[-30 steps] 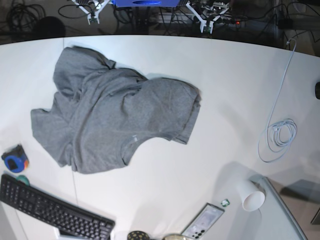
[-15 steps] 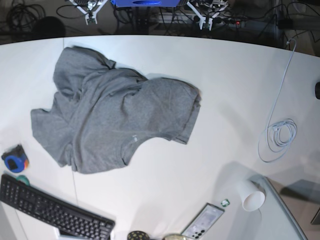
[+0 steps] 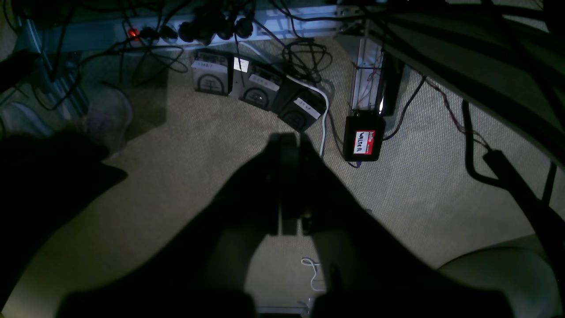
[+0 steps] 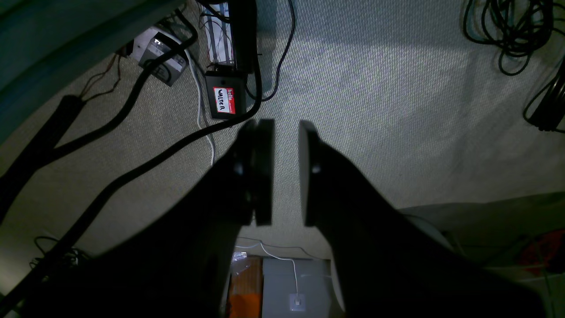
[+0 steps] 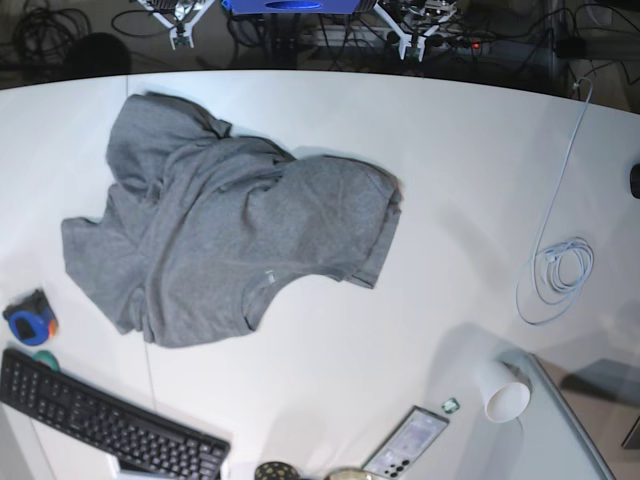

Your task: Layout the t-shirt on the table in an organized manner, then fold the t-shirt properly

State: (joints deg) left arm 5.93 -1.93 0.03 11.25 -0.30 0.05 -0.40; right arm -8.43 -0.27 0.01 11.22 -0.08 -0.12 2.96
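Hanging beyond the far edge of the table [image 5: 420, 180], both grippers are seen above the carpeted floor, well apart from the shirt [image 5: 225, 235]. The left gripper [image 3: 289, 185] is closed tight, its dark jaws pressed together with nothing between them. The right gripper [image 4: 286, 170] is parted by a narrow gap through which only carpet is seen; nothing is held. In the base view only the white tips of the two arms are shown past the table's dark far edge, the left gripper at the upper right of the shirt and the right gripper above its upper left corner.

The shirt is spread in a crumpled heap on the left half of the table, with overlapping folds and one sleeve turned toward the lower left. A pale label is seen near its lower middle. Right of the shirt, well apart, a coiled white cable [image 5: 560, 265] is laid. Below the shirt, a black keyboard [image 5: 105, 425] is placed at the near left edge, with a blue tape measure [image 5: 30, 318] just above it. A phone [image 5: 405, 443] and a white cup [image 5: 503, 392] are found toward the lower right of the shirt.
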